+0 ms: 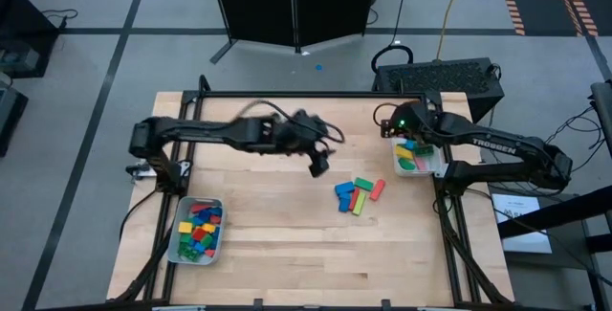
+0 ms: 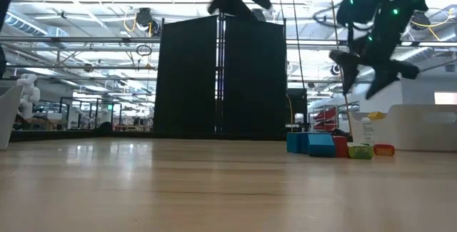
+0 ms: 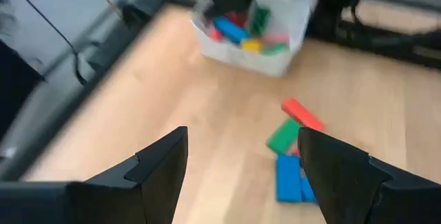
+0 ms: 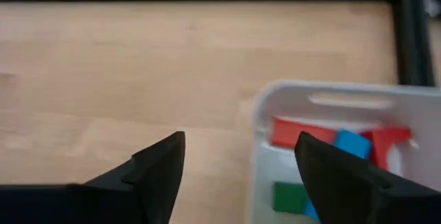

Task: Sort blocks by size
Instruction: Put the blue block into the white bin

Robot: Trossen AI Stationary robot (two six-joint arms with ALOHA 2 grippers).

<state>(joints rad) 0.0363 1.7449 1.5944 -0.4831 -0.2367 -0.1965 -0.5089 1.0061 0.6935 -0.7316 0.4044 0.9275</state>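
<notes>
Right end effector (image 1: 400,131) over far edge of right tray (image 1: 435,169), fingers parted, nothing held. Left end effector (image 1: 318,165) raised mid-counter (image 1: 287,244), released, empty, just left of loose blocks (image 1: 357,194). More blocks sorted in left tray (image 1: 174,244) and right tray. Next: lower left end effector onto one outer block, square across its narrow sides, clear of neighbours before closing.

Blocks (image 1: 358,195) — loose mid-table cluster, others in two trays
</notes>
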